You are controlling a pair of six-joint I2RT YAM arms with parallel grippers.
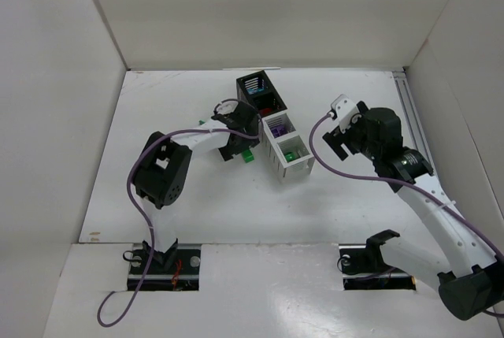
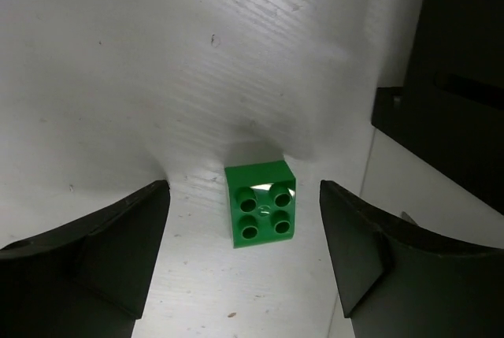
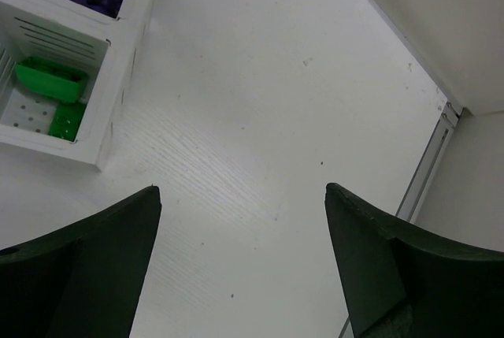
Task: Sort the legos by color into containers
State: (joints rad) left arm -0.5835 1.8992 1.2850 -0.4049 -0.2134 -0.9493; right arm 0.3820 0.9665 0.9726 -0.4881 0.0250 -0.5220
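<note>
Green studded plastic brick (image 2: 260, 204) lies untouched between the left gripper's (image 2: 244, 224) spread jaws; closing off-centre could twist or skid it away.

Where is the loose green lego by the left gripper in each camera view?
Top external: green lego beside the left gripper, left of the white end bin.
Left wrist: lego centre, between the fingers.
Right wrist: not in it.
Landmark: white end bin, top and right wrist views.
</note>
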